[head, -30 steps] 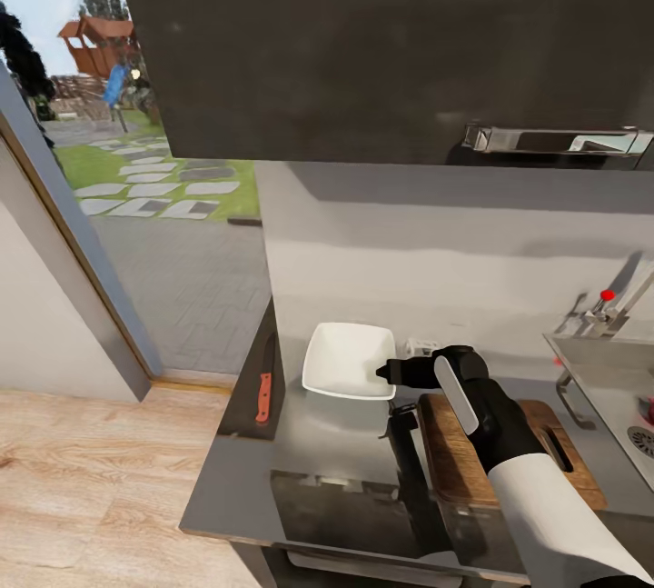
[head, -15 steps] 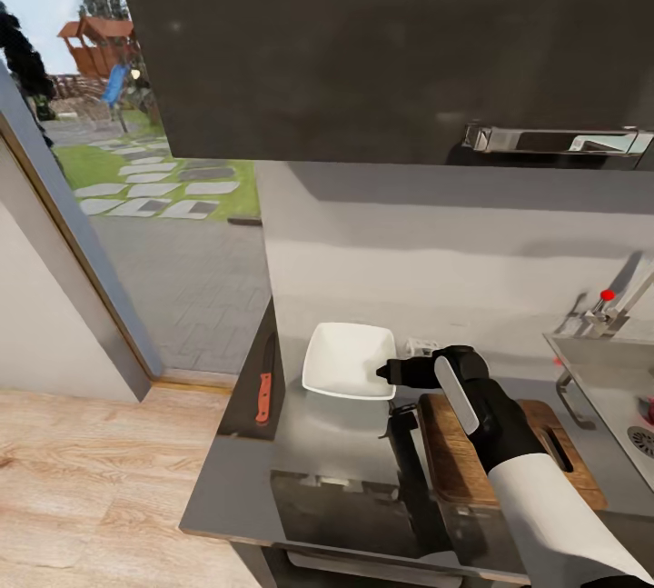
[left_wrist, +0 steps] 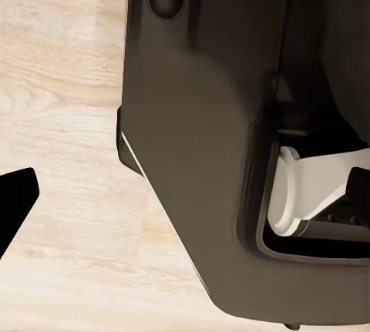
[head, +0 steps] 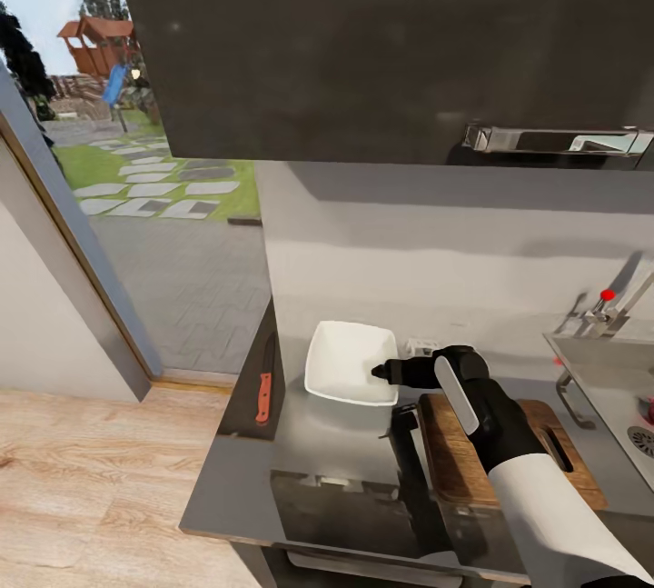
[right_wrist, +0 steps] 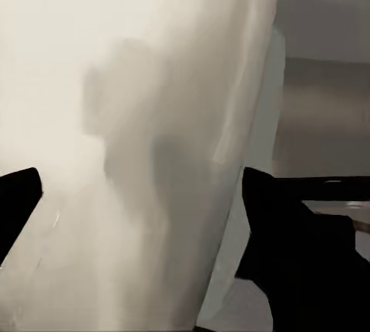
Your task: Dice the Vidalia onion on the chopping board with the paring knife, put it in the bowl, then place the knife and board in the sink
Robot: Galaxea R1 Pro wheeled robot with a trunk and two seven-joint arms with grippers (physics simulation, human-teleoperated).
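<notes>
The white bowl [head: 343, 370] sits on the glossy countertop [head: 236, 488], slightly tilted. My right gripper [head: 378, 373] is at its right rim. In the right wrist view the bowl's wall [right_wrist: 116, 116] runs between the two dark fingers of this gripper [right_wrist: 142, 182], which is open. The chopping board [head: 454, 456] lies just right of the bowl, partly under my right arm. The paring knife [head: 264, 391] lies at the countertop's left end. A reddish onion [head: 648, 407] shows in the sink [head: 590, 370] at the far right. My left gripper [left_wrist: 185, 193] hangs open over wooden floor.
A curved tap [head: 627, 284] with a red knob [head: 607, 294] stands behind the sink. A dark wall cabinet [head: 381, 43] hangs above the counter. A small whitish thing [head: 419, 345] lies behind my right gripper. Left of the counter is a glass door and wooden floor [head: 82, 488].
The right gripper has edged a little left at the bowl's rim. The bowl has shifted slightly and now tilts. Knife, board and camera have not moved.
</notes>
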